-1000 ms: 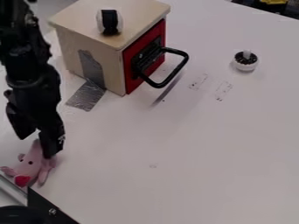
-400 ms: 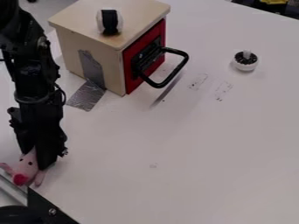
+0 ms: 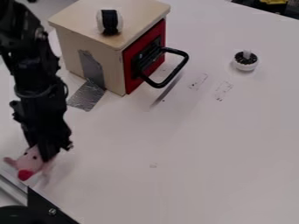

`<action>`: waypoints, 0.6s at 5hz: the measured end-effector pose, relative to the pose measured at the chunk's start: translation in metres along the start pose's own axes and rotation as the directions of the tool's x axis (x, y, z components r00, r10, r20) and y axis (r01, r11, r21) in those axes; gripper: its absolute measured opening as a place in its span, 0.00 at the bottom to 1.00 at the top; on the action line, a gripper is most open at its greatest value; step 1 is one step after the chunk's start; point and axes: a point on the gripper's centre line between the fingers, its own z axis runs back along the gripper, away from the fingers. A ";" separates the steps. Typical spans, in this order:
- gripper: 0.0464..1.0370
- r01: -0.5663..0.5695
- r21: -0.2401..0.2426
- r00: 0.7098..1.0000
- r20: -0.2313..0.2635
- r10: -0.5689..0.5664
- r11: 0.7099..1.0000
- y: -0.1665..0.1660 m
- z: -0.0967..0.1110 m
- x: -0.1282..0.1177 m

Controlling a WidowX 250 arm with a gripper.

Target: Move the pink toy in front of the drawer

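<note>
while near table edge (image 3: 9,175), toy (image 3: 28,163) in gripper (image 3: 41,153)

A pink plush toy (image 3: 30,161) is held at the lower left, red snout angled downward; the red-fronted drawer (image 3: 130,83) is shut.
</note>
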 end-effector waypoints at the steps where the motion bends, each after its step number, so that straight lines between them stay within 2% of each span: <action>1: 0.11 0.059 -0.049 0.996 0.071 -0.055 0.997 -0.042 0.024 0.040; 2: 0.11 0.049 -0.040 0.993 0.111 -0.045 0.998 -0.081 0.045 0.084; 3: 0.11 0.049 -0.015 0.990 0.133 -0.047 0.999 -0.121 0.051 0.133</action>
